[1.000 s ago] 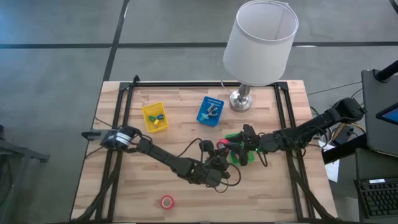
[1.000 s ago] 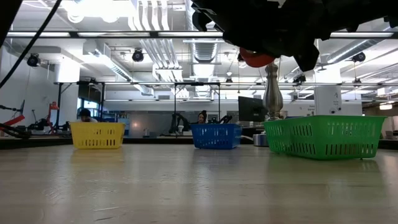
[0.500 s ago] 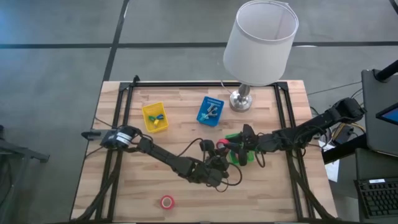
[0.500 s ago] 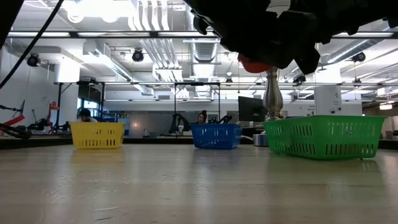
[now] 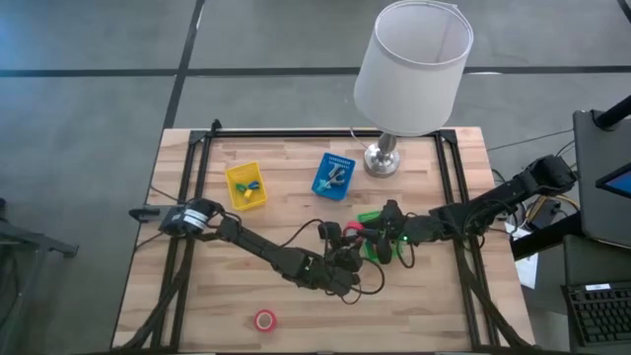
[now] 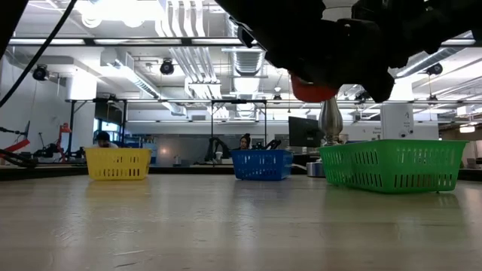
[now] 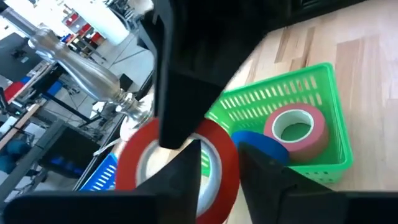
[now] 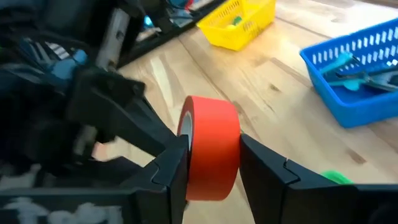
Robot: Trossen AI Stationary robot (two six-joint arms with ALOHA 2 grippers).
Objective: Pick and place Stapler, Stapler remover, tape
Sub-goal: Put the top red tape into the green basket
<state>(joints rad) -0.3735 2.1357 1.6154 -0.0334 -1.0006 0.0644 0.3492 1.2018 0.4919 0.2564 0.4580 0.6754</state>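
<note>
High view: we count three baskets, yellow basket (image 5: 245, 186), blue basket (image 5: 334, 176) and green basket (image 5: 380, 240); one red tape roll (image 5: 264, 319) lies near the worktop's (image 5: 286, 217) front edge.

Left wrist view: two rolls, pink roll (image 7: 295, 126) and blue roll (image 7: 259, 142), lie in the green basket.

Right wrist view: we see the right hand (image 8: 214, 163) clenched on an orange-red roll (image 8: 212, 147), the left hand (image 8: 109, 118) touching it; whether the left hand grips, we cannot tell.

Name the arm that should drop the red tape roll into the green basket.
Right. Its gripper clamps the red tape roll and sits over the green basket; the left gripper reaches in from farther across the table.
</note>
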